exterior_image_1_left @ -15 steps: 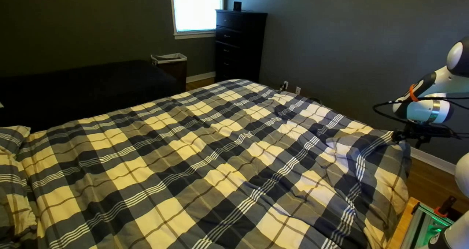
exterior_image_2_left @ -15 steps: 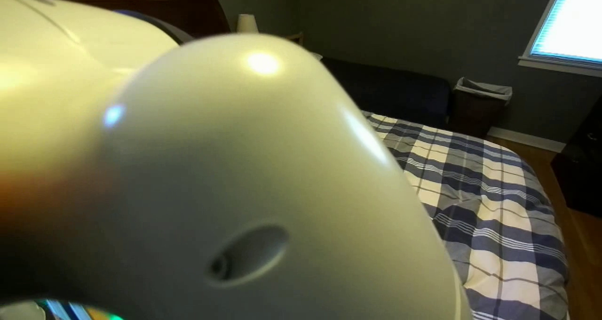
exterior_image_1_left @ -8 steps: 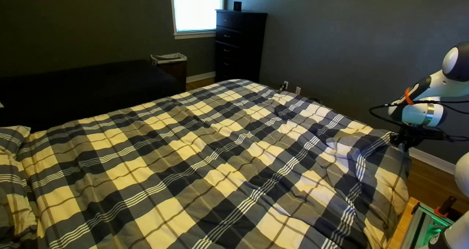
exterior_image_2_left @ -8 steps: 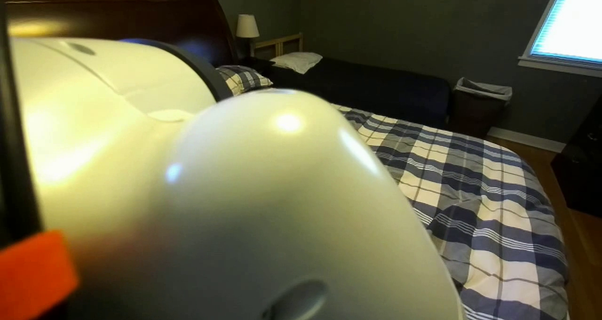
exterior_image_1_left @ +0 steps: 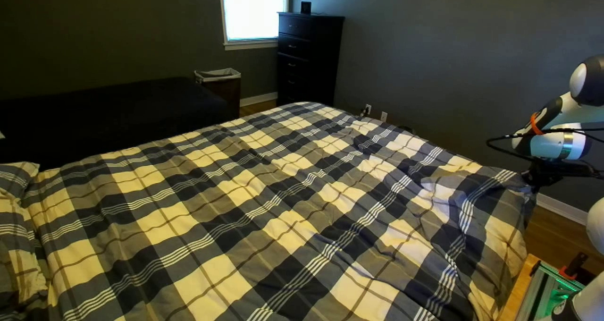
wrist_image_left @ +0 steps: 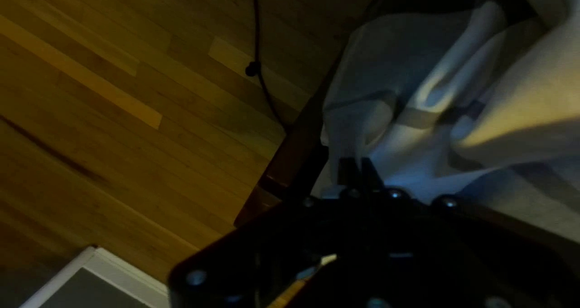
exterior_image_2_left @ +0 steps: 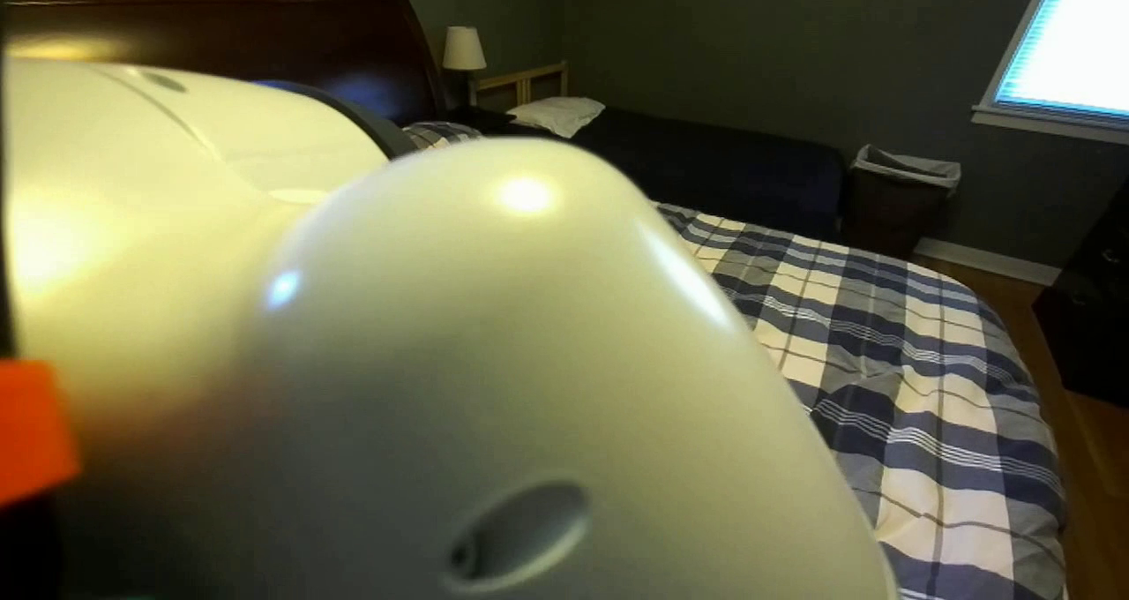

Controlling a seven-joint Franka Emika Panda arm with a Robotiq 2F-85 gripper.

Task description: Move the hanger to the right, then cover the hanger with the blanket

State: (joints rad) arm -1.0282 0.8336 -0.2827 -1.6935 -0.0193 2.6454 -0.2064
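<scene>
The plaid blanket (exterior_image_1_left: 264,203) in yellow, cream, grey and black lies over the large bed and also shows in an exterior view beyond the arm (exterior_image_2_left: 838,335). At the bed's far right corner, my gripper (exterior_image_1_left: 531,177) meets the blanket's edge, which stretches out toward it. In the wrist view the gripper (wrist_image_left: 359,163) has its two dark fingers close together, with a fold of the blanket (wrist_image_left: 453,117) pinched between the tips. Loose folds fan out to the right of them. The hanger is out of view in every picture.
A dark bed-frame rail (wrist_image_left: 290,163) runs close beside the fingers, above the wooden floor (wrist_image_left: 136,95) with a cable (wrist_image_left: 257,50). The robot's base stand (exterior_image_1_left: 547,288) adjoins the bed. Further off stand a dresser (exterior_image_1_left: 309,56) and a hamper (exterior_image_1_left: 217,92).
My gripper dipped at the blanket's corner, then moved right. The blanket's edge has come along and is drawn further right, so the gripper has taken hold of it.
</scene>
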